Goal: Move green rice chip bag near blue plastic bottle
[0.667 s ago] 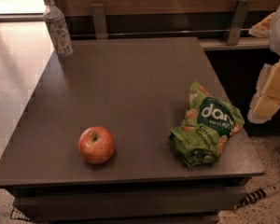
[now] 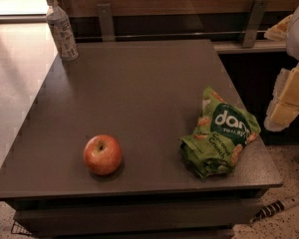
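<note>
The green rice chip bag (image 2: 220,140) lies crumpled on the dark table (image 2: 139,88) near its front right corner. The blue plastic bottle (image 2: 61,30), clear with a white cap and a pale label, stands upright at the table's far left corner. My gripper (image 2: 290,96) shows as cream-coloured parts at the right edge of the view. It is off the table's right side, higher than the bag and apart from it. It holds nothing that I can see.
A red apple (image 2: 102,155) sits near the table's front left. A wooden wall with two metal brackets (image 2: 105,21) runs behind the table. Speckled floor lies to the left and at the lower right.
</note>
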### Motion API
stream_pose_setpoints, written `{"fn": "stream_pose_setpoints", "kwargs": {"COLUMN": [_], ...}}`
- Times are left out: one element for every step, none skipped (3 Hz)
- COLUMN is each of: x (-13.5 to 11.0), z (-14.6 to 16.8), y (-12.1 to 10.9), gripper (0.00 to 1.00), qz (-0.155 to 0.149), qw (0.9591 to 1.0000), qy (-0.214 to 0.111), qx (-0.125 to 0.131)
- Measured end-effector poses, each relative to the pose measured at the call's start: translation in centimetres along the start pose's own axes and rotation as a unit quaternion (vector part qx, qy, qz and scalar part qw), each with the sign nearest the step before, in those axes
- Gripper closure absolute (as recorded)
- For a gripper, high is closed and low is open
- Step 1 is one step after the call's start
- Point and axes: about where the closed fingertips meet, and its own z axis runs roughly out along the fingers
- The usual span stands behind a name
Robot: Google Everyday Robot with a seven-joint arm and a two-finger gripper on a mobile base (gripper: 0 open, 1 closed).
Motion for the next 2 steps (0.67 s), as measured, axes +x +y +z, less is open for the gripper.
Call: {"fn": "stream_pose_setpoints", "kwargs": {"x": [-0.1,-1.2], "z": [2.6,5.4], "y": [-0.2,0.4], "gripper": [0.00,0.00], "qz": [-0.018,-0.044], "qw": [0.9994,0.9974], "qy": [-0.017,-0.034], "qx": [-0.024,-0.047]}}
